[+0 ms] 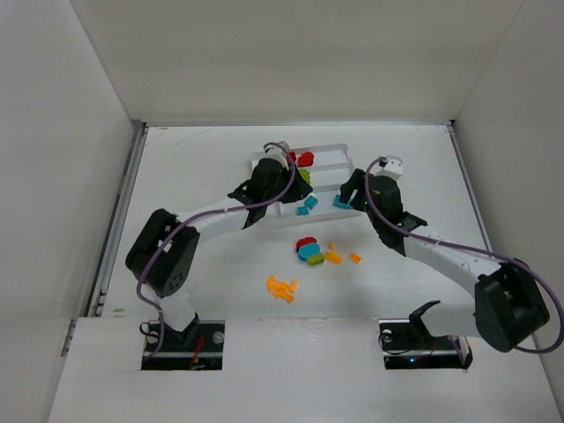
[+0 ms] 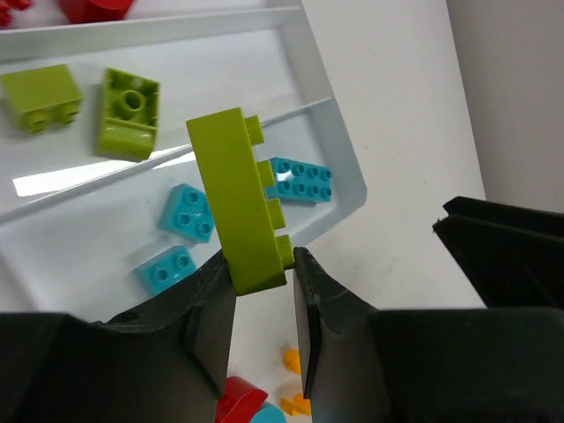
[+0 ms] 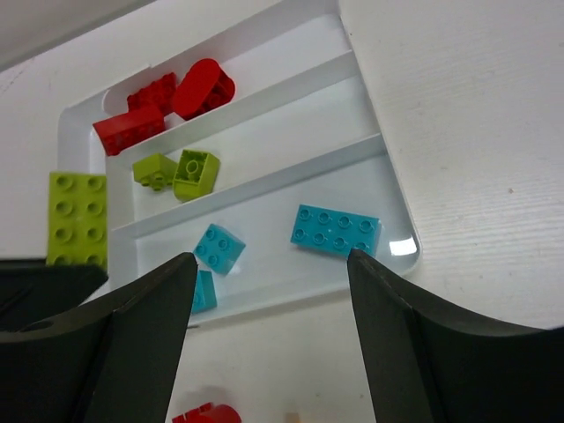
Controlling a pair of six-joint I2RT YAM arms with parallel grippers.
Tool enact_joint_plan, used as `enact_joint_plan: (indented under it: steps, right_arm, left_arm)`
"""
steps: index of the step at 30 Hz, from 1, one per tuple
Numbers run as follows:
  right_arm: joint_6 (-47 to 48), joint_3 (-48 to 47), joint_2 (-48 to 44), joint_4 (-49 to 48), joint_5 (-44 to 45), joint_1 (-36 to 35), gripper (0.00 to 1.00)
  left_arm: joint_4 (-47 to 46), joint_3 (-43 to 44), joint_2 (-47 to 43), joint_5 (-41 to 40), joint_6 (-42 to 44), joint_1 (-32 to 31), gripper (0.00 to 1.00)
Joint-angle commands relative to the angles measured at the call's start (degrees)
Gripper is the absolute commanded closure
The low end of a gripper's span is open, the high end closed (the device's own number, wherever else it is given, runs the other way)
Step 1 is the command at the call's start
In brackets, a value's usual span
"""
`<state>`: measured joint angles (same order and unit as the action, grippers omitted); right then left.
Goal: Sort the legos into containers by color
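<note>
The white tray (image 1: 339, 148) holds red legos (image 3: 132, 128) in its far slot. Two lime green ones (image 3: 196, 172) lie in the middle slot and teal ones (image 3: 337, 231) in the near slot. My left gripper (image 2: 264, 264) is shut on a long lime green brick (image 2: 242, 203). It holds the brick end-up over the tray, close to the divider between the middle and near slots. This brick also shows at the left of the right wrist view (image 3: 77, 218). My right gripper (image 3: 271, 264) stands open and empty above the tray's right end.
Loose bricks lie on the table in front of the tray: a red and teal pair (image 1: 308, 249), small orange pieces (image 1: 333, 256) and an orange cluster (image 1: 282, 287). White walls enclose the table on three sides.
</note>
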<state>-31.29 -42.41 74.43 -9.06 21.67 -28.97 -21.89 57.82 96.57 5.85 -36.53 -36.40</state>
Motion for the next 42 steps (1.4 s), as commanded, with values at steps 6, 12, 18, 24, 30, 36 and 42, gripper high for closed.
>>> enact_joint_plan:
  steps: [6, 12, 18, 24, 30, 36, 42]
  right_arm:
    - [-3.2, 6.5, -3.6, -6.9, 0.6, 0.4, 0.26]
    - [-4.1, 8.3, -3.9, -9.9, -1.0, 0.4, 0.25]
    - [-4.7, 9.1, -4.6, -10.9, -1.1, 0.5, 0.24]
    - [-4.7, 9.3, -4.9, -11.3, -1.1, 0.5, 0.24]
    - [-4.7, 9.7, -5.6, -11.9, -1.1, 0.3, 0.24]
    - [-4.7, 9.9, -5.8, -12.3, -1.1, 0.2, 0.24]
    - [-4.0, 9.8, -5.9, -12.4, -1.2, 0.2, 0.27]
  left_arm:
    - [11.5, 18.7, 12.1, 18.9, -0.7, 3.4, 0.82]
    - [18.5, 27.8, 18.8, 19.7, 0.0, 4.7, 0.81]
    - [25.0, 35.5, 24.0, 21.6, 1.5, 4.8, 0.78]
    - [32.3, 41.2, 27.2, 19.9, 4.7, 5.2, 0.73]
    - [34.0, 43.0, 27.6, 14.6, 6.2, 5.4, 0.66]
    - [33.9, 44.6, 28.7, 13.1, 5.7, 6.3, 0.66]
    - [29.2, 38.5, 22.4, 9.2, 6.6, 4.9, 0.64]
